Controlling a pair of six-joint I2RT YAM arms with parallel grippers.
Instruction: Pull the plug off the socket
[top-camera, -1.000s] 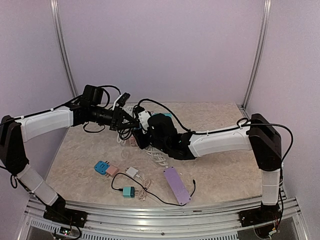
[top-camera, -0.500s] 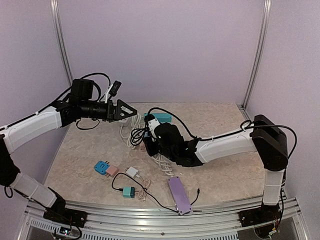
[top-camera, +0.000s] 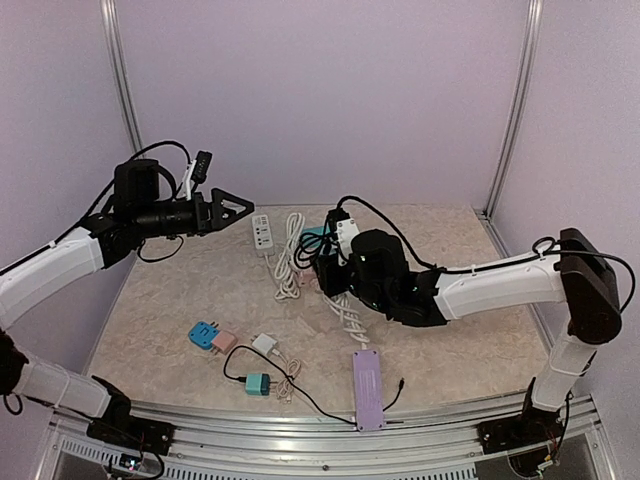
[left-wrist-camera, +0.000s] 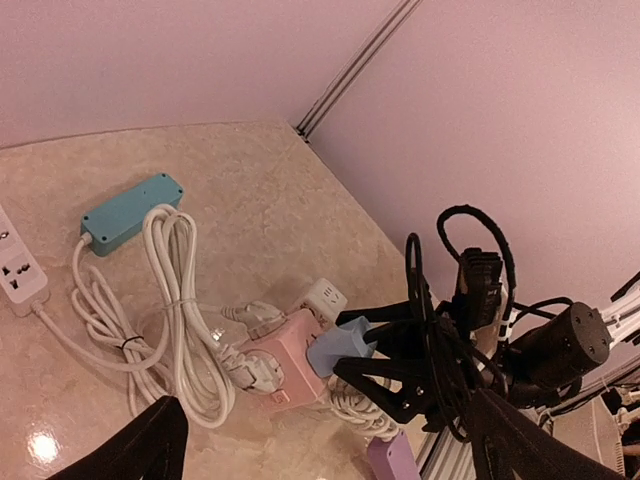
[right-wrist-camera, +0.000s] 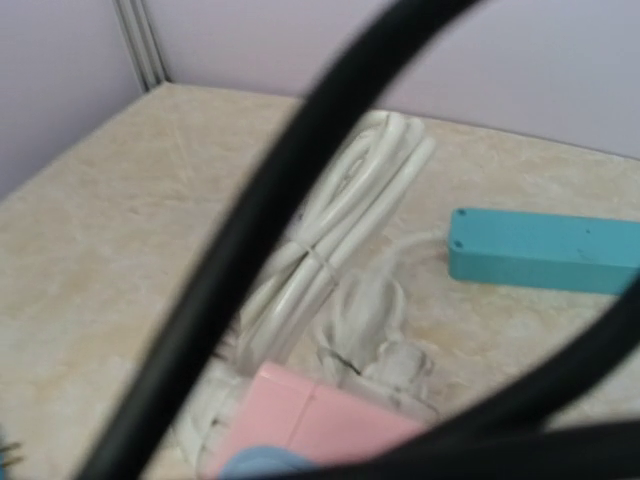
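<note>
High over the surface (top-camera: 180, 290), the left claw (top-camera: 238, 206) gapes wide and empty. The right claw (top-camera: 322, 272) straddles the pink socket (left-wrist-camera: 285, 365), but I cannot tell its grip. At that claw's tips, the white plug (left-wrist-camera: 250, 372) looks seated and not yet pulled.

Can't read a single thing from my end. No lettering, brand or number I can make out on the white strip (top-camera: 262, 233), the teal strip (left-wrist-camera: 130, 212), the pink socket (left-wrist-camera: 285, 362) or the purple strip (top-camera: 366, 388) at the near edge. Any print on them is too small or blurry on my feeds.
</note>
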